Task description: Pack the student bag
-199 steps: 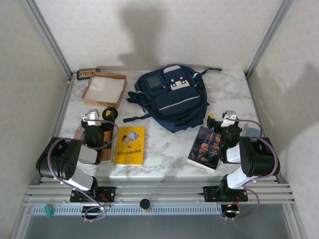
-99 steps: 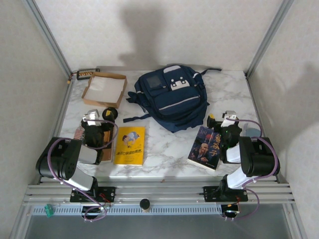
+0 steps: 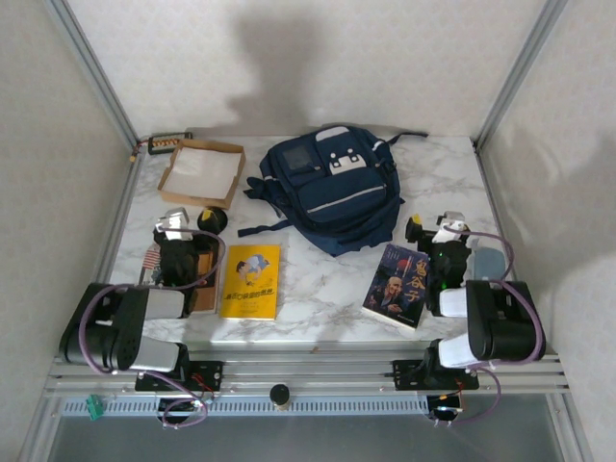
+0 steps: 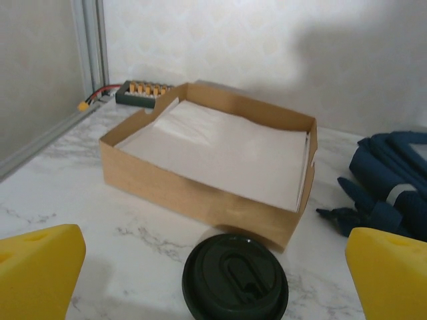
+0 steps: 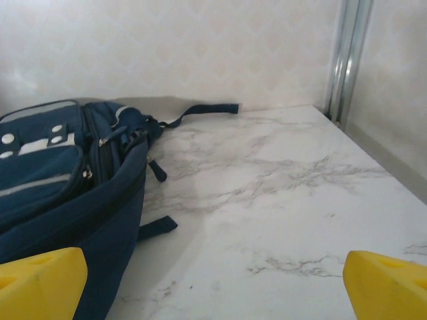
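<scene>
bag: student bag lies flat mid-back on the marble table, top toward 12, straps trailing off at 9 and 7 (one more runs along the back wall toward 1)
left claw: left gripper spread wide, holding nothing, low over the table, aimed at 12
right claw: right gripper spread wide, empty, aimed at 12, bag's side at its 10
open room: bare marble from the bag's 3 o'clock side out to the right edge; narrower bare strip between the bag and the books
edges: frame post in the back-right corner, at the right claw's 1; walls close off 9, 12 and 3
in the way, left: black lid dead ahead of the left claw; cardboard box just beyond it at 12, white paper inside; connector strip at the box's 11, in the corner
near edge: yellow book at the left arm's 3, dark book at the right arm's 9, both flat and apart from the bag
</scene>
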Motion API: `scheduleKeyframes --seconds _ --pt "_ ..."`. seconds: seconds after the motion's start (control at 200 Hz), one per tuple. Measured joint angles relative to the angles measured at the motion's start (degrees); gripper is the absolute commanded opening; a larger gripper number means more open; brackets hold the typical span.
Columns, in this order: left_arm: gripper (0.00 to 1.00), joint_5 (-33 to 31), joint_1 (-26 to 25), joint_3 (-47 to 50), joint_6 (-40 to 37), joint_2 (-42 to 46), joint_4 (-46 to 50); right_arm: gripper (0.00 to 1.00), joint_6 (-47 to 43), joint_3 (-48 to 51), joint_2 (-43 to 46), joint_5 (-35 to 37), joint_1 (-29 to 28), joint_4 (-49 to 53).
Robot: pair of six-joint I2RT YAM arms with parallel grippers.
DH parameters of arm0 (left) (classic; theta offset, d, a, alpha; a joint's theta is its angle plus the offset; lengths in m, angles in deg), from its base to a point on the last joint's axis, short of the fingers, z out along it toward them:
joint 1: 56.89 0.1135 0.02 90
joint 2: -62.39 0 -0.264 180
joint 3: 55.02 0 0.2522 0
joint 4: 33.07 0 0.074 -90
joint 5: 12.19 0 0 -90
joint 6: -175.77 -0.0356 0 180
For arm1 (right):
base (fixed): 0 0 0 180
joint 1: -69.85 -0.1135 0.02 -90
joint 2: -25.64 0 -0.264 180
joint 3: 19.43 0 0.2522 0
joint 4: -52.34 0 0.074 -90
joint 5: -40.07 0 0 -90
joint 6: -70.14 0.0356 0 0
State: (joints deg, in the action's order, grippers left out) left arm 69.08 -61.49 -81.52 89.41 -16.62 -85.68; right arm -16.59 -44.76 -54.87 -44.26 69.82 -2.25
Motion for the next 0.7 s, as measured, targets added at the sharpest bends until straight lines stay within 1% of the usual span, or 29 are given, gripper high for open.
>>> scheduleKeyframes --seconds 0.095,0.24,0.31,0.416,0.566,0.701 --pt "0.99 0.0 0.0 -0.2 0.5 4.8 4.2 0.99 1.6 -1.0 4.7 1.4 0.2 5.7" --pt "0.99 1.0 0.0 -2.2 2.8 13.1 13.2 0.99 6.0 -6.8 10.8 2.2 0.9 18.6" --pt "0.99 1.7 0.0 -3.8 5.6 17.2 17.5 0.99 10.2 -11.0 12.9 2.8 1.2 26.9" --pt "0.99 2.2 0.2 -6.5 12.9 22.7 23.5 0.99 17.3 -17.6 14.1 3.5 1.7 38.3" --pt "0.99 2.3 0.3 -7.9 22.9 28.2 30.7 0.99 24.7 -19.4 16.0 -1.4 2.6 49.0" --pt "0.99 3.6 0.4 -9.3 29.4 30.4 39.6 0.99 27.0 -19.5 17.0 -7.1 2.7 55.7"
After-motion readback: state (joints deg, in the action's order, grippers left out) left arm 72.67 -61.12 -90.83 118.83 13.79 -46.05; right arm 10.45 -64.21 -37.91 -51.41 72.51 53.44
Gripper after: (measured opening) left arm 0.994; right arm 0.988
